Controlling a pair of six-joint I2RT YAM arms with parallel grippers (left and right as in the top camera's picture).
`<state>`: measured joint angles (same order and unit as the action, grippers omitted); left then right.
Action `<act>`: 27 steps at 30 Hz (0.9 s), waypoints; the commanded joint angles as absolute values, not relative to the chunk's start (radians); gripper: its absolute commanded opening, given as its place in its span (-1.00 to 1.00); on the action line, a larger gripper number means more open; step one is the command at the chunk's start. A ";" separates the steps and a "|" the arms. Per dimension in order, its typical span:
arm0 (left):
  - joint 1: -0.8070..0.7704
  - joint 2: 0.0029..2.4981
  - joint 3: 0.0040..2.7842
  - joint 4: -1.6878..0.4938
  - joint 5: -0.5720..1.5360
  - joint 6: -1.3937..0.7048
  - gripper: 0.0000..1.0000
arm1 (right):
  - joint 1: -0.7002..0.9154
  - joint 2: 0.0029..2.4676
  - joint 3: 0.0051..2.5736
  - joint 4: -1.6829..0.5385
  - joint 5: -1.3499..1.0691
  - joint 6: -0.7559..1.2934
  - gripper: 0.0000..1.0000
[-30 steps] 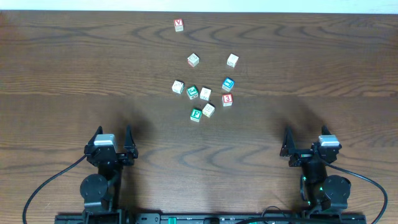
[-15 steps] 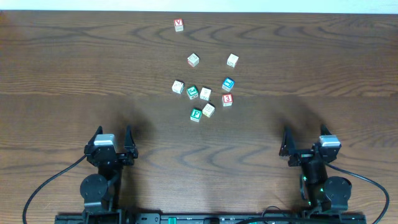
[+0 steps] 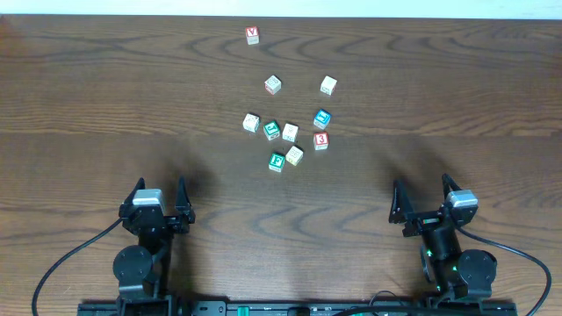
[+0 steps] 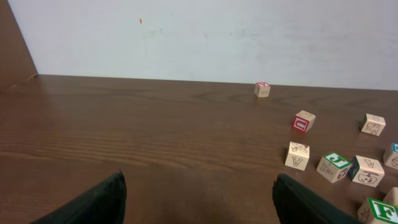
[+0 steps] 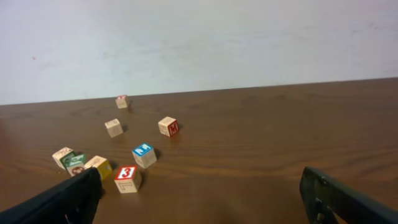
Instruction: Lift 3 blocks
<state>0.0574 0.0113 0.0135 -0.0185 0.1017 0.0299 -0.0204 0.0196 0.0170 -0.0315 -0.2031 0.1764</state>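
Only overhead shows F block (image 3: 277, 161) and 3 block (image 3: 320, 140) together.

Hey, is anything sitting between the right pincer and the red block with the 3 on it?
Nothing visible. Only bare table lies between the right pincer and the red 3 block; the blue block sits just beyond it.

Both arms sit folded low, well apart from each other, with the hands held level and facing forward. The left hand (image 3: 161, 187) points straight ahead, its two dark fingers (image 4: 93, 200) spread wide with nothing between them. The right hand (image 3: 421, 186) is turned slightly toward the left one, and its fingers (image 5: 62, 200) are also spread wide and empty.
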 commanded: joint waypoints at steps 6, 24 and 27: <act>0.062 0.011 0.004 -0.062 0.121 0.029 0.51 | -0.025 0.024 0.015 -0.026 -0.080 0.051 0.99; 0.062 0.011 0.004 -0.062 0.121 0.029 0.51 | -0.025 0.113 0.234 -0.028 -0.166 0.081 0.98; 0.062 0.011 0.004 -0.062 0.122 0.029 0.52 | -0.025 0.214 0.292 -0.077 -0.167 0.101 0.98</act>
